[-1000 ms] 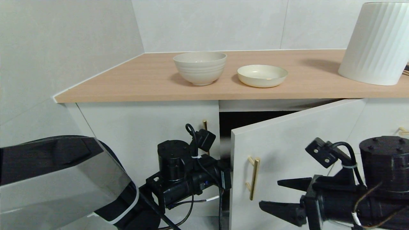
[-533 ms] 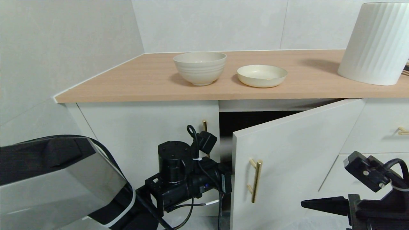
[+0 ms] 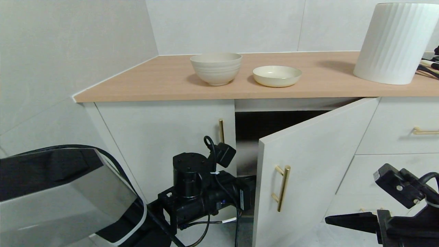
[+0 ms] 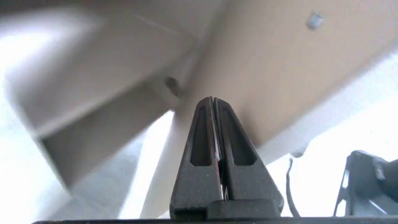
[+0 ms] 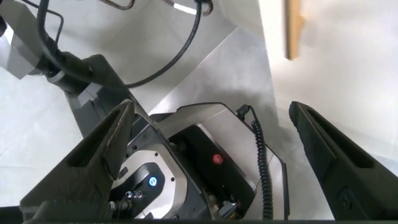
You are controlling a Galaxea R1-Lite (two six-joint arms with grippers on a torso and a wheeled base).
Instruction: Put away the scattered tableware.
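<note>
Bowl [image 3: 216, 68] and dish [image 3: 277, 75] at its 3 o'clock not yet stowed, both on surface [image 3: 154, 82]; cabinet door [image 3: 315, 154] ajar. Left end effector [image 4: 213, 124] pinched closed, right end effector [image 5: 211, 109] wide, empty.

- Behind the open door [image 3: 308, 161] the cabinet interior [image 3: 274, 120] is dark; contents cannot be told.
- Head view: the door's edge covers the front end of the left gripper [image 4: 212, 102]. In its wrist view the surfaces beyond it are blurred.
- Head view: the bottom edge cuts off the right gripper [image 5: 211, 109].
- Right end of the countertop [image 3: 154, 85]: white ribbed container [image 3: 394, 44] clipped on its right side. The dark items [image 3: 430, 63] beside it are also clipped, kind unclear.
- The drawer handle [image 3: 425, 131] runs off the right edge.
</note>
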